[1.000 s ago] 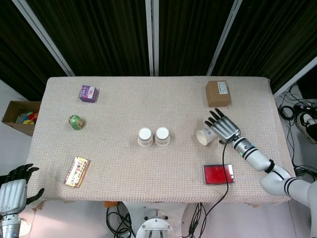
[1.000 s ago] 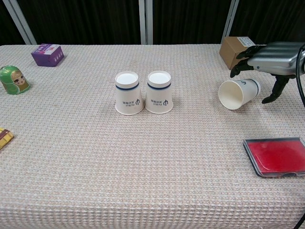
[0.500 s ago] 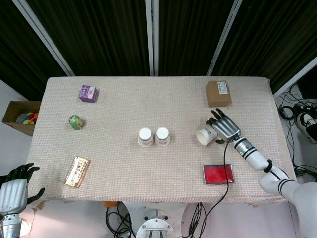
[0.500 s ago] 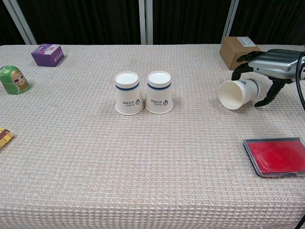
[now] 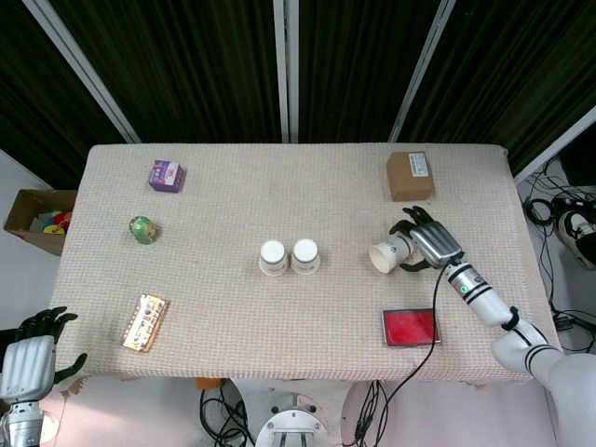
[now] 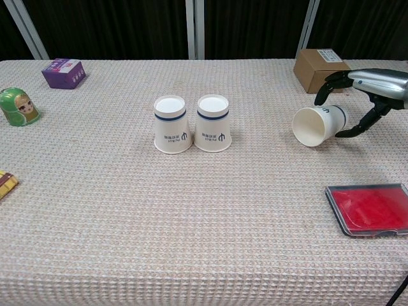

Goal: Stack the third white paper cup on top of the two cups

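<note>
Two white paper cups (image 5: 272,258) (image 5: 305,256) stand upside down side by side mid-table, also in the chest view (image 6: 173,124) (image 6: 213,122). The third cup (image 5: 386,254) (image 6: 317,125) lies on its side to their right, mouth facing the pair. My right hand (image 5: 430,242) (image 6: 366,86) is at that cup's closed end, fingers curled over it from above and the thumb by its near side; a firm grip does not show. My left hand (image 5: 26,358) hangs off the table's near left corner, fingers apart and holding nothing.
A brown box (image 5: 410,175) (image 6: 319,69) sits behind the right hand and a red case (image 5: 410,327) (image 6: 370,209) in front of it. On the left are a purple box (image 5: 166,174), a green doll (image 5: 142,229) and a snack pack (image 5: 145,322).
My right hand has turned and curled its fingers down round the lying cup's closed end. The cup has stayed in place. The left hand barely moved.
</note>
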Motion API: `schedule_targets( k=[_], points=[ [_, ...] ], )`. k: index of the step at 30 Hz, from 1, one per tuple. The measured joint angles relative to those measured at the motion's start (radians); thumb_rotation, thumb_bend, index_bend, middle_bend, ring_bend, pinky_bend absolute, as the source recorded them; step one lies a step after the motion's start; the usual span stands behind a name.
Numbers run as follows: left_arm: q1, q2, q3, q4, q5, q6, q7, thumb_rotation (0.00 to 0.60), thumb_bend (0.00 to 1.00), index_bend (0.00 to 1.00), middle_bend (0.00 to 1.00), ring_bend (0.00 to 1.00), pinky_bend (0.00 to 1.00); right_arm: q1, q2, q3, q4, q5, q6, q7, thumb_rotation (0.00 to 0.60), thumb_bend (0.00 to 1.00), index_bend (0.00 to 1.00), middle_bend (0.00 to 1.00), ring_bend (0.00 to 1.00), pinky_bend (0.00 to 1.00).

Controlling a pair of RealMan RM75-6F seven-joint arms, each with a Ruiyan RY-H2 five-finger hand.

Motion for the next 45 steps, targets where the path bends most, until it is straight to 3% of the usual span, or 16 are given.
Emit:
schedule_targets(
  k=[5, 11, 16, 20, 23, 28, 36, 40, 45],
  points=[
    [-0.003, 0.001, -0.001, -0.013, -0.001, -0.003, 0.017, 0.6, 0.19, 0.28, 0.19, 0.14, 0.17, -0.015, -0.054, -0.005, 0.099, -0.014, 0.009, 0.067, 0.6, 0.17, 0.44, 0.4, 0.1, 0.03],
    [-0.006, 0.01, -0.003, -0.03, 0.004, 0.001, 0.031, 0.6, 0.19, 0.28, 0.19, 0.14, 0.17, -0.026, -0.115, -0.008, 0.19, -0.038, 0.05, 0.105, 0.6, 0.21, 0.49, 0.43, 0.11, 0.03],
    [-0.007, 0.018, -0.004, -0.034, 0.005, 0.002, 0.033, 0.6, 0.19, 0.28, 0.19, 0.14, 0.17, -0.028, -0.104, 0.009, 0.186, -0.052, 0.152, 0.066, 0.6, 0.23, 0.49, 0.43, 0.11, 0.03],
    [-0.01, 0.017, -0.003, -0.031, 0.011, -0.002, 0.03, 0.6, 0.19, 0.28, 0.19, 0.14, 0.17, -0.01, -0.053, 0.024, 0.118, -0.076, 0.237, -0.055, 0.6, 0.23, 0.49, 0.43, 0.11, 0.03],
    [-0.012, 0.014, -0.002, -0.025, 0.017, -0.001, 0.024, 0.6, 0.19, 0.28, 0.19, 0.14, 0.17, 0.019, 0.01, 0.039, 0.006, -0.098, 0.256, -0.212, 0.6, 0.23, 0.5, 0.43, 0.11, 0.03],
    [-0.008, 0.009, 0.001, -0.007, 0.027, 0.009, 0.003, 0.6, 0.19, 0.28, 0.19, 0.14, 0.17, 0.091, 0.139, 0.078, -0.282, -0.126, 0.218, -0.58, 0.6, 0.23, 0.5, 0.42, 0.11, 0.03],
    [0.01, 0.004, 0.006, 0.031, 0.031, 0.031, -0.048, 0.6, 0.19, 0.28, 0.19, 0.14, 0.17, 0.238, 0.283, 0.183, -0.664, -0.112, 0.006, -1.221, 0.6, 0.23, 0.5, 0.42, 0.11, 0.01],
    [0.02, -0.005, 0.006, 0.058, 0.026, 0.037, -0.082, 0.6, 0.19, 0.28, 0.19, 0.14, 0.17, 0.315, 0.314, 0.24, -0.775, -0.087, -0.11, -1.466, 0.6, 0.23, 0.5, 0.42, 0.11, 0.0],
    [0.026, -0.02, 0.007, 0.091, 0.025, 0.039, -0.114, 0.6, 0.19, 0.28, 0.19, 0.14, 0.17, 0.402, 0.305, 0.292, -0.831, -0.04, -0.231, -1.715, 0.6, 0.23, 0.46, 0.4, 0.09, 0.0]
  ],
)
